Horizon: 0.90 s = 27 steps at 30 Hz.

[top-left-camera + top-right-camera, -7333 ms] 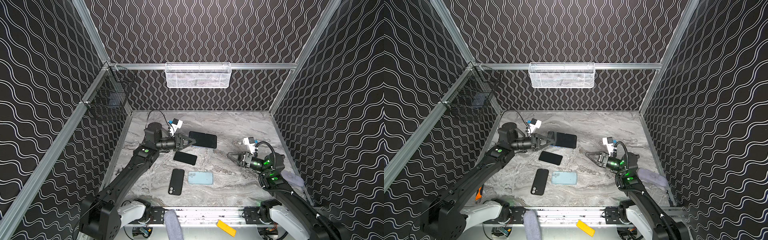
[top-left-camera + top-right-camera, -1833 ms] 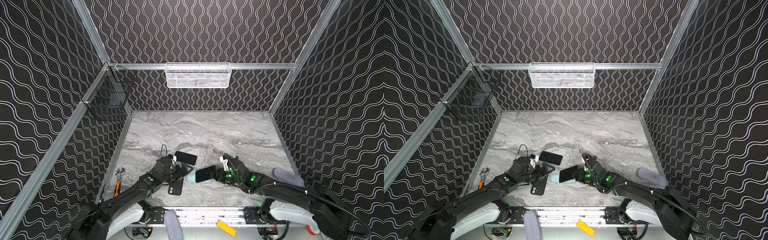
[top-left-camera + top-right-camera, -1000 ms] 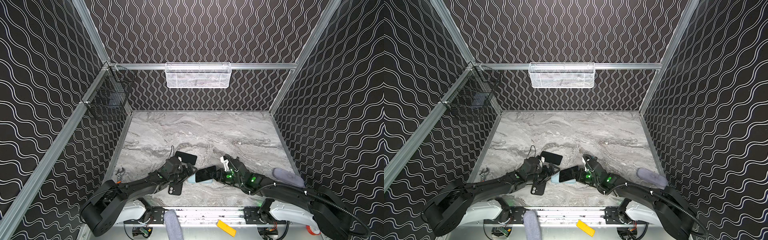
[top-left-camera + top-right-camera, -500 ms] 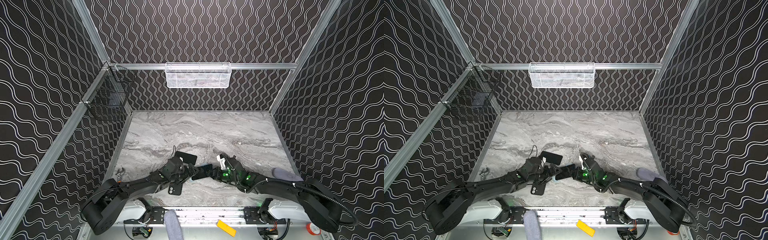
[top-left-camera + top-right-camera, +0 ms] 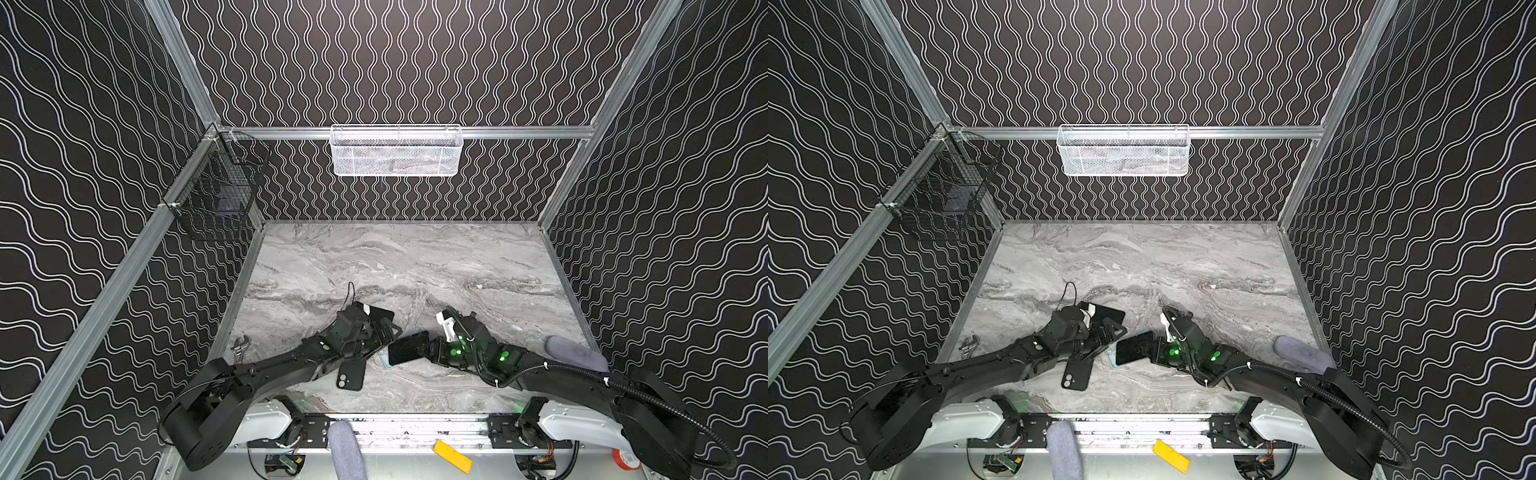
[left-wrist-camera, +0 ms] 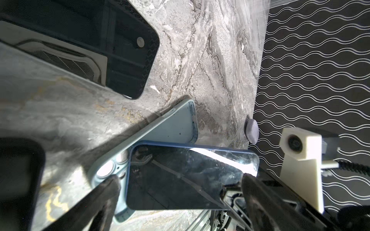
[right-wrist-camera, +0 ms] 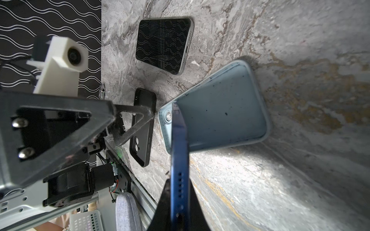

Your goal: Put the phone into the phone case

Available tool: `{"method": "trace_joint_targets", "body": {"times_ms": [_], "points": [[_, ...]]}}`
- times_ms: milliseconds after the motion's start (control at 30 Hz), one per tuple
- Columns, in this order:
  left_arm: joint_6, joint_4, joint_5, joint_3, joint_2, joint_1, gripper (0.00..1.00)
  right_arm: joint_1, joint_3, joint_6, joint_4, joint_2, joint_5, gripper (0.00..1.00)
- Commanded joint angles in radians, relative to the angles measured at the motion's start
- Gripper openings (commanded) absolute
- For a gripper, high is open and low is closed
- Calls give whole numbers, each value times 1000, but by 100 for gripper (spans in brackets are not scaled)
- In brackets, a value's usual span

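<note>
Bottom centre of both top views, nearest us: a grey roll and a yellow piece sit on the front rail, off the desk.

Next in, lower centre: a black case lies flat on the desk, camera cutouts toward us, its far end under the left arm.

Just behind that is the work zone. The right hand reaches in from the lower right and is clamped on the blue phone, screen up. In the right wrist view we see the phone edge-on, pinched at the end with the speaker holes.

The phone is tilted: the gripped end is raised, and the other end is down on the camera-cutout end of the light-blue case. The phone is not seated. The case lies open side up on the desk, mostly hidden under the phone in both top views.

The left hand is spread wide and holds nothing. One of its fingers is at the case's camera corner; we cannot tell whether it touches. The other finger is out past the phone's gripped end.

At about the same depth we see a wrench at the desk's left edge and a grey pad at the right edge.

Behind the left hand a black phone lies flat, screen up, apart from the case.

Far back: a black wire basket hangs on the left rail, upper left; a white mesh basket hangs on the rear rail, upper centre.
</note>
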Motion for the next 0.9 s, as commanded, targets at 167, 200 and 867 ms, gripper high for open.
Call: {"method": "trace_joint_targets", "body": {"times_ms": [167, 200, 867], "points": [[4, -114, -33, 20, -77, 0, 98, 1, -14, -9, -160, -67, 33, 0], [0, -158, -48, 20, -109, 0, 98, 2, -12, -10, -165, -72, 39, 0], [-195, -32, -96, -61, -96, -104, 98, -40, 73, -153, -286, -182, 33, 0]]}}
